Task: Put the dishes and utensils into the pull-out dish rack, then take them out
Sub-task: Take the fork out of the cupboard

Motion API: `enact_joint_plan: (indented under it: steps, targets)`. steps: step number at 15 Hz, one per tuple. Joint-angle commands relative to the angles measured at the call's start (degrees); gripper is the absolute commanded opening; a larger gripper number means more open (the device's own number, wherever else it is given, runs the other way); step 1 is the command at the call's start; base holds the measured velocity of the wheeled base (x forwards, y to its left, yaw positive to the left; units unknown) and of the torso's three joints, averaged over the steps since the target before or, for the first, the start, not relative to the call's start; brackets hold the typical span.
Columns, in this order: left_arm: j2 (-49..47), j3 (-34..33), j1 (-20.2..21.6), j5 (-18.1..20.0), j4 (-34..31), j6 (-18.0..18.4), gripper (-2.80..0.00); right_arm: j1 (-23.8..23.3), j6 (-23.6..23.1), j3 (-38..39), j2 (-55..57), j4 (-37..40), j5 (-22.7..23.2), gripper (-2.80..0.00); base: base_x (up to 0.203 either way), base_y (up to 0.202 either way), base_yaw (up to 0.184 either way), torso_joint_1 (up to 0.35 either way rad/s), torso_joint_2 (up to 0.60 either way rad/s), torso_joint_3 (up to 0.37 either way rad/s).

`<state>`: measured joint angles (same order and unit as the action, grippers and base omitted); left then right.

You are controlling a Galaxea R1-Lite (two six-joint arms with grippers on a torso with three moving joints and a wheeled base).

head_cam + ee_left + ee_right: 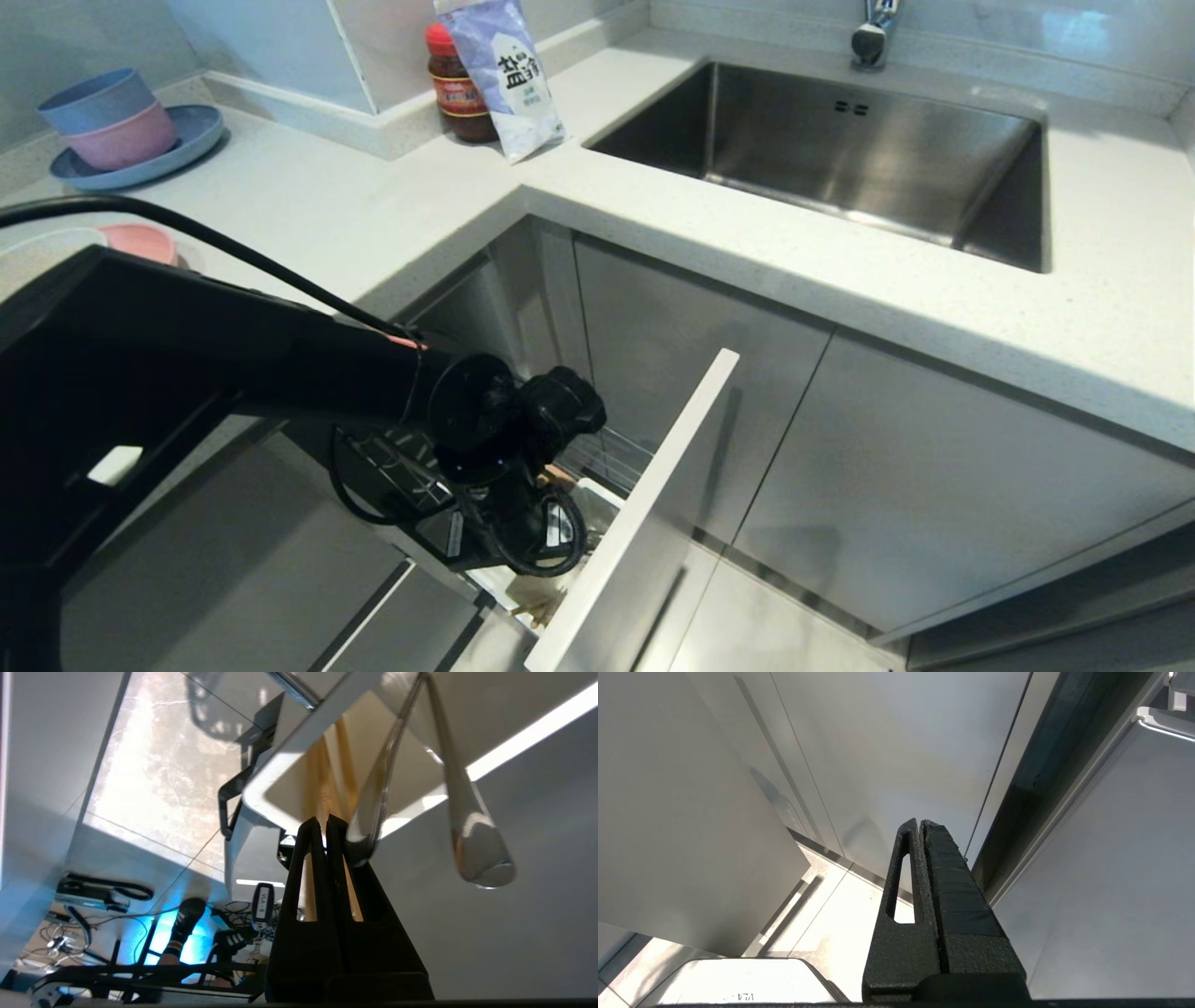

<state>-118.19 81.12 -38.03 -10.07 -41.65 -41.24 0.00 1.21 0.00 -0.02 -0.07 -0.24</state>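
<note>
My left gripper [323, 820] reaches down into the pull-out dish rack [611, 457], at its white cutlery cup [261, 795]. It is shut on the chopsticks [327, 784], whose light wood runs from its fingertips into the cup and shows through the finger slots. Two silver metal handles [373, 802] stand in the same cup; which one is the fork I cannot tell. In the head view the left arm [504, 429] hides the gripper. The pink plate [140, 243] and off-white bowl [37, 250] lie on the counter at the left. My right gripper [920, 822] hangs shut and empty beside cabinet fronts.
The rack's front panel [644, 504] stands pulled out below the counter corner. A blue plate with stacked bowls [121, 131], a red-lidded jar [459, 89] and a bag [509, 75] sit at the back. The sink [840, 149] is on the right. A person's feet [184, 919] stand on the floor.
</note>
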Motion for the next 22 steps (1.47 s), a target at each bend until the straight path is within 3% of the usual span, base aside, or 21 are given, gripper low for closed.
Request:
enact_joint_plan:
  steps: [1, 5, 14, 15, 22]
  targets:
    - [-0.11, 0.01, -0.44, 0.58, -0.03, -1.50, -2.80, 0.00, 0.02, 0.09, -0.15, -0.01, -0.02, -2.80, 0.000, 0.000, 0.000, 0.000, 0.00, 0.000]
    - [0.21, 0.09, -0.90, 0.28, -0.10, -1.81, -2.80, 0.00, 0.02, 0.09, -0.15, -0.01, -0.02, -2.80, 0.000, 0.000, 0.000, 0.000, 0.00, 0.000]
    - [2.72, 0.01, -0.64, -5.82, -0.10, -2.07, -2.80, 0.00, 0.02, 0.09, -0.15, -0.01, -0.02, -2.80, 0.000, 0.000, 0.000, 0.000, 0.00, 0.000]
    - [2.96, 0.01, -0.64, -5.84, -0.10, -2.09, 0.00, 0.00, 0.02, 0.09, -0.15, -0.01, -0.02, -2.80, 0.000, 0.000, 0.000, 0.000, 0.00, 0.000]
    - [4.02, 0.01, -0.99, -5.44, 0.78, -2.53, 0.00, 0.00, 0.02, 0.09, -0.15, -0.01, -0.02, -2.80, 0.000, 0.000, 0.000, 0.000, 0.00, 0.000]
